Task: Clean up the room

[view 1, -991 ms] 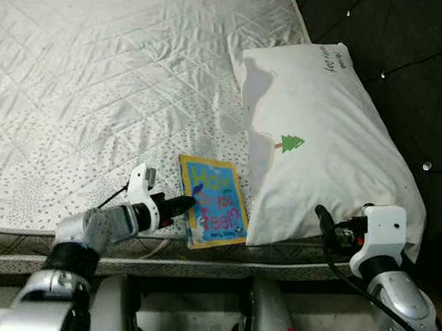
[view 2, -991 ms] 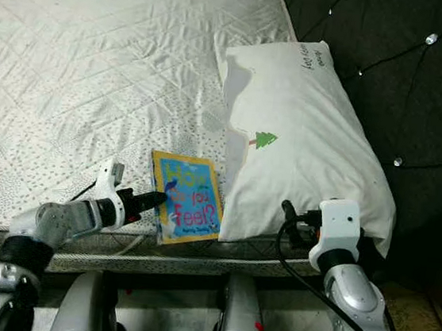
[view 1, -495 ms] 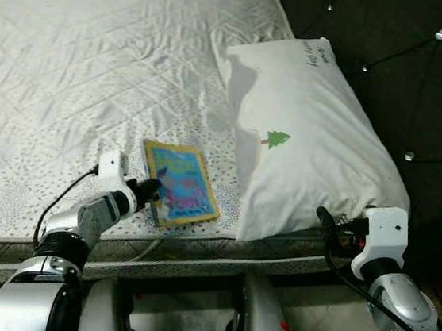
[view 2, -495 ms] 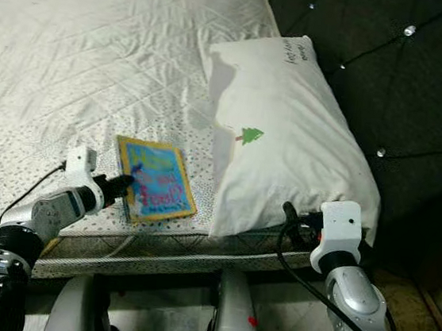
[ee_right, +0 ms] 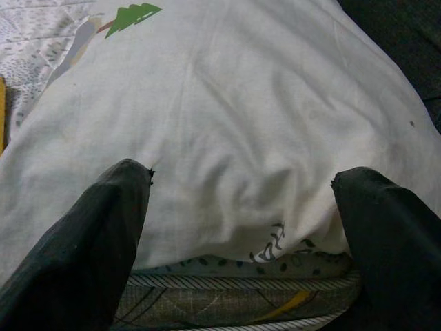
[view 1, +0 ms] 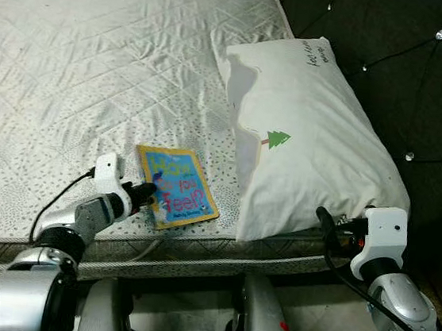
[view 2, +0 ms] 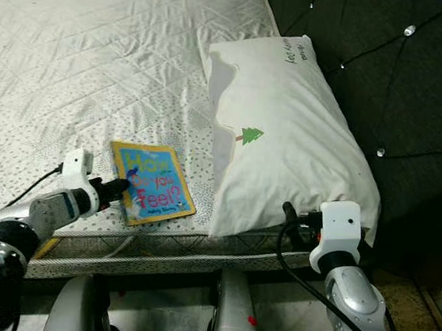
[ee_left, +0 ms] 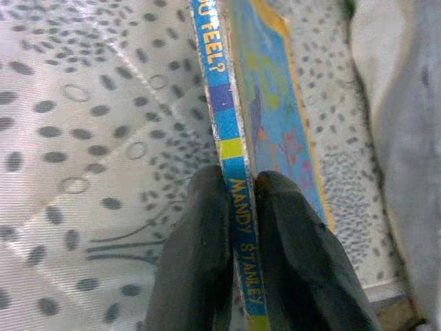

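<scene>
While its two black fingers (ee_left: 200, 262) pinch the spine of the one book (view 1: 176, 187), the left gripper (view 1: 144, 195) sits low over the mattress (view 1: 97, 63) near the bed's front edge. That book is a thin picture book with a blue cover and a yellow border, lying close to the front edge of the mattress, just beside the near end of the one white pillow (view 1: 312, 136). From the left wrist view the spine stands between the two fingertips, which press on it from both sides. One pillow lies along the right side of the bed against the dark padded headboard (view 1: 392, 65), a small green tree printed on it. At the pillow's front corner the right gripper (ee_right: 241, 207) holds its two fingers spread wide, with the pillow's end between them.
</scene>
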